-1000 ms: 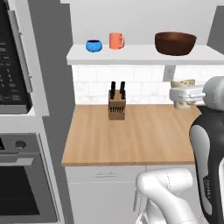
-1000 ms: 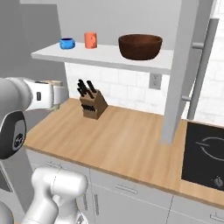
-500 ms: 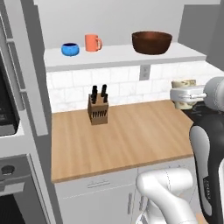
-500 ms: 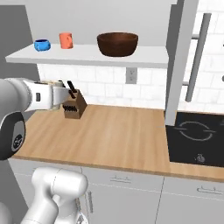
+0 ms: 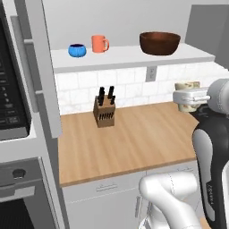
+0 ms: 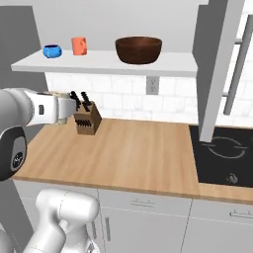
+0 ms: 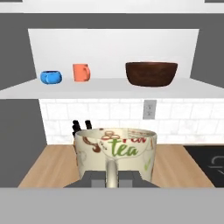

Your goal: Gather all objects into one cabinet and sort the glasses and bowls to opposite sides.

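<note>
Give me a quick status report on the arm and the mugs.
Jaws shut on the beige mug, held up off the counter. Orange mug, blue bowl, brown bowl on the cabinet shelf. Knife block stands below; path to shelf looks open.

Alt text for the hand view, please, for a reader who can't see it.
A beige mug printed with "tea" sits close up, held by its handle in the end effector. Behind it, a white cabinet shelf carries a blue bowl, an orange mug and a large brown bowl, above a wooden counter.

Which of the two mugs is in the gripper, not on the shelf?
The beige mug printed with "tea": the gripper holds it, while the plain orange mug stands on the shelf.
</note>
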Robot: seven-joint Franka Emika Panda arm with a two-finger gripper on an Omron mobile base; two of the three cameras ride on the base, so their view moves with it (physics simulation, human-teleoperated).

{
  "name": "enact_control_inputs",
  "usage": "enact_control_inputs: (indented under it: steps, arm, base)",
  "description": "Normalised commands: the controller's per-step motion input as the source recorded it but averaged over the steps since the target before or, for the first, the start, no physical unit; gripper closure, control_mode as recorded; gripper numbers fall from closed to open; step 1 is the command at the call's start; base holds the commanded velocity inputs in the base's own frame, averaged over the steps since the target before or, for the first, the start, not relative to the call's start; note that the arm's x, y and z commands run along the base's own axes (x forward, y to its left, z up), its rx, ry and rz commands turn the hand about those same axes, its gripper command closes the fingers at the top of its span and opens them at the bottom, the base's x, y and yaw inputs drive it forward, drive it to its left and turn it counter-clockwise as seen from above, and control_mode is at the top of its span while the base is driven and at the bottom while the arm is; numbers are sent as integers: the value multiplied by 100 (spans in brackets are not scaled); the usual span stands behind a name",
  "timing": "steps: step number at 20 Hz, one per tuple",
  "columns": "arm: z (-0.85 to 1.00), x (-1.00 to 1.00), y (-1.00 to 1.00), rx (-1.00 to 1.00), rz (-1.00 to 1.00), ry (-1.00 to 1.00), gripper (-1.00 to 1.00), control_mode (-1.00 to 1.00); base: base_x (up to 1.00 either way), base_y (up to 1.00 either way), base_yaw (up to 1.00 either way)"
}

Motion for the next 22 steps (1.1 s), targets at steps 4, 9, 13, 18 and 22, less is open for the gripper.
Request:
enact_control_inputs:
  steps: [4, 9, 13, 18, 22]
  arm:
    - [0, 0, 0, 0, 0, 0, 100, 100]
    - [0, 0, 0, 0, 0, 0, 100, 100]
    - [0, 0, 0, 0, 0, 0, 100, 100]
    - [10, 19, 21, 0, 10, -6, 100, -100]
    - [28, 42, 57, 0, 19, -12, 100, -100]
  base:
    - [56, 16, 0]
    - [59, 4, 1]
    - [34, 0, 5]
    - [0, 0, 0]
    - [0, 0, 0]
